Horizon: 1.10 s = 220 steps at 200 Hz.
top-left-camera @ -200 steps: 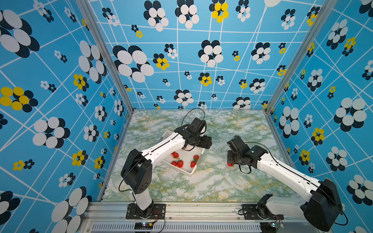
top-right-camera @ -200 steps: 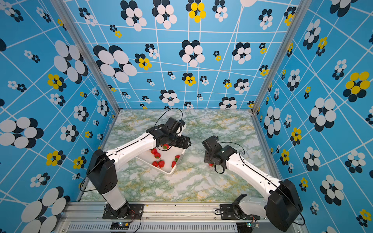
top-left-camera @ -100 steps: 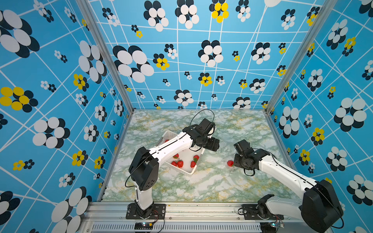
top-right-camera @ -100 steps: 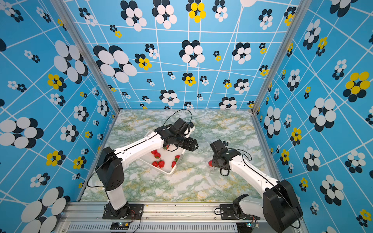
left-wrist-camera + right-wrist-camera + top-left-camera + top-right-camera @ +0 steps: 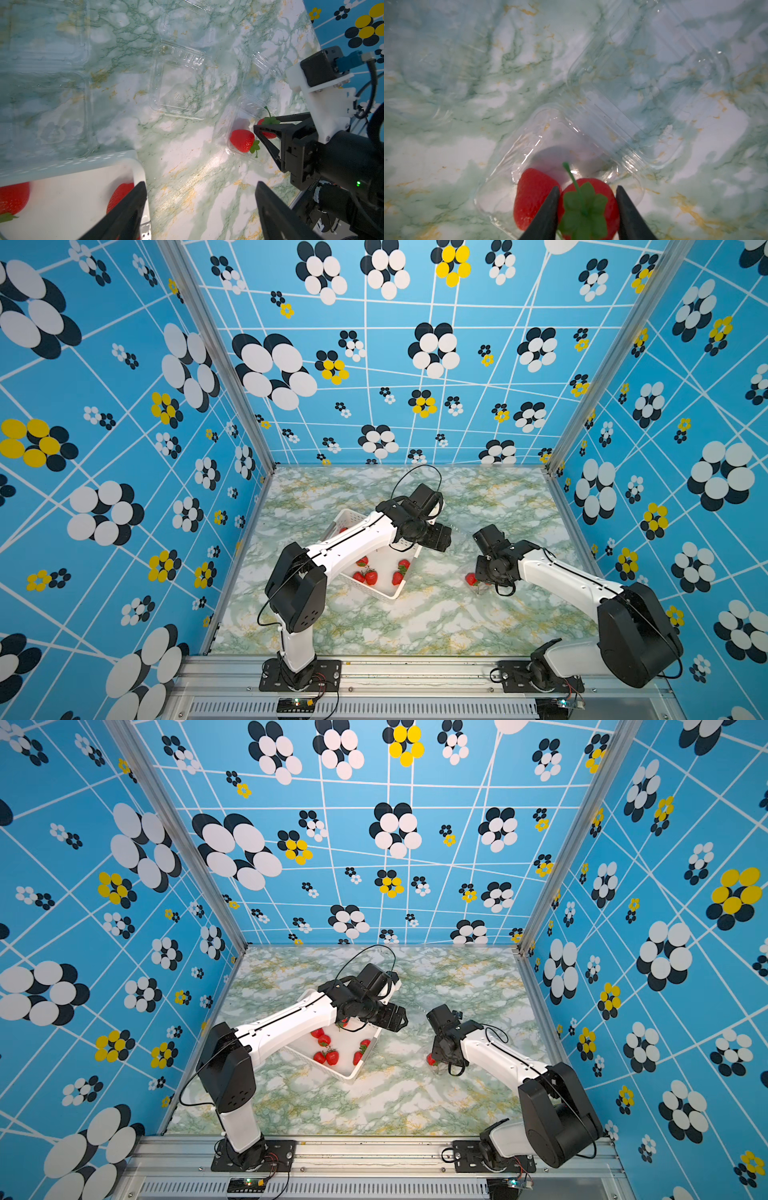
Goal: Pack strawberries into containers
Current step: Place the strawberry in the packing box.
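- Marbled green, white and ochre sheet covers the tabletop [image 5: 415,622]. It is flat and faintly glossy, and fills the lower middle of both top views.
- Blue walls [image 5: 374,364], printed with white lines and clusters of black, white and yellow ovals, close the cell on three sides. Aluminium posts stand at the back corners.
- A ribbed aluminium rail [image 5: 415,672] along the lower edge carries both arm bases.
- The basket [image 5: 392,594] is rigid white plastic, rectangular, with slotted side walls. It sits askew just left of centre in both top views, partly under the left arm.
- Loose strawberries [image 5: 371,576], glossy red with green leafy caps, lie on the basket floor.
- Three containers [image 5: 180,83] are thin clear clamshells with rounded corners, standing on the marble with lids hinged open. They are barely legible in the top views. The left wrist view shows them, the nearest one blurred.
- The occupied container [image 5: 492,199] lies right of centre in the top views, under the right arm's tip. One lying strawberry [image 5: 533,195] rests on its side inside.
- Right gripper [image 5: 587,188]: its black tapered fingers pinch a held strawberry [image 5: 588,207] by the flanks, cap and stem towards the wrist camera. The fruit is within the occupied container's outline, just beside the lying one. Whether it touches the container floor cannot be told.
- Left gripper [image 5: 200,184]: its fingers are spread wide with nothing between them, above the basket's corner and bare marble.
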Motion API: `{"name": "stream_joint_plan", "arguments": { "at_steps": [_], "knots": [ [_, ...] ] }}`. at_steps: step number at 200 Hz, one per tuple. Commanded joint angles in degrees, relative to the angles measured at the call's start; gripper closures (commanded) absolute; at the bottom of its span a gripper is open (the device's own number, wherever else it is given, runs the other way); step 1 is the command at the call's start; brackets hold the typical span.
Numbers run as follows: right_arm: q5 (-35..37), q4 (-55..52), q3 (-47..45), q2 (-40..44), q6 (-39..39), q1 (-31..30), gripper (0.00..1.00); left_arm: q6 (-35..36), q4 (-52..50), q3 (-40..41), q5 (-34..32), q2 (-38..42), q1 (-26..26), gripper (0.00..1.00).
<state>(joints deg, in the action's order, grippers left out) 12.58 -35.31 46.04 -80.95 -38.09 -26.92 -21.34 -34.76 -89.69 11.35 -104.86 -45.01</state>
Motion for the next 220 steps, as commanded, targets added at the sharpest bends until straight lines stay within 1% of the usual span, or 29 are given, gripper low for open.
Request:
{"name": "stream_joint_plan", "arguments": {
  "at_steps": [1,39,88,116,134,153,185,206,220],
  "knots": [
    [-0.38,-0.09,1.88,-1.03,1.43,0.38,0.63,1.22,-1.36,-0.05,-0.98,0.96,0.45,0.16],
    [-0.97,0.02,1.89,-2.27,1.57,0.47,0.60,0.98,-0.75,1.09,-1.07,1.76,1.11,0.17],
    [-0.73,0.68,1.17,-2.05,1.50,0.46,0.45,0.38,0.20,2.81,-1.34,2.88,2.03,0.16],
    [-1.21,0.72,1.25,-2.46,1.61,0.46,0.44,0.19,0.49,3.43,-1.49,3.43,2.26,0.16],
    [-0.84,0.02,1.94,-1.02,1.50,0.46,0.44,0.25,0.49,3.88,-2.36,4.10,2.38,0.16],
    [-0.19,-1.87,4.25,1.29,2.78,0.42,0.44,-0.01,0.86,4.97,-3.14,5.54,2.98,0.16],
    [-2.43,-3.63,9.92,3.65,6.20,-0.84,0.44,-0.40,0.45,7.64,-4.54,8.50,5.37,0.16],
    [-4.54,-3.88,15.16,1.91,8.39,-3.93,0.45,-0.79,0.40,10.92,-5.37,11.96,8.04,0.16],
    [-5.06,-4.39,19.69,-1.26,9.62,-6.78,0.46,-1.25,0.31,13.46,-5.73,14.72,10.53,0.16]
  ]
}}
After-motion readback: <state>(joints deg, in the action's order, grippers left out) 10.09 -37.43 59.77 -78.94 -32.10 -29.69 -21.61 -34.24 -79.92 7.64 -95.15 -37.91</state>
